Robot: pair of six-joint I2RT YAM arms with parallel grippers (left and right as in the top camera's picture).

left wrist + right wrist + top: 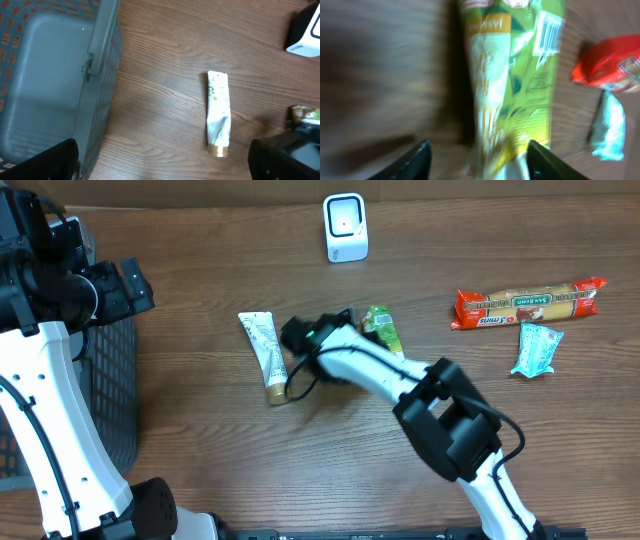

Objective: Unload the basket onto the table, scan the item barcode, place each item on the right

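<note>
A green snack packet (381, 328) lies on the wooden table, close up and blurred in the right wrist view (515, 85), with its barcode (547, 30) facing up. My right gripper (350, 318) is at the packet's left end. It stands open (477, 150), its fingers apart on either side of the packet's near end. The white scanner (345, 227) stands at the back centre and shows at the edge of the left wrist view (305, 32). Over the basket's edge at the left, my left gripper (120, 285) hangs open (165, 167) with nothing in it.
A white-and-green tube (265, 355) with a gold cap (218, 112) lies left of the right gripper. A red packet (530, 303) and a light-blue packet (537, 348) lie at the right. A grey basket (110, 380) stands at the left edge.
</note>
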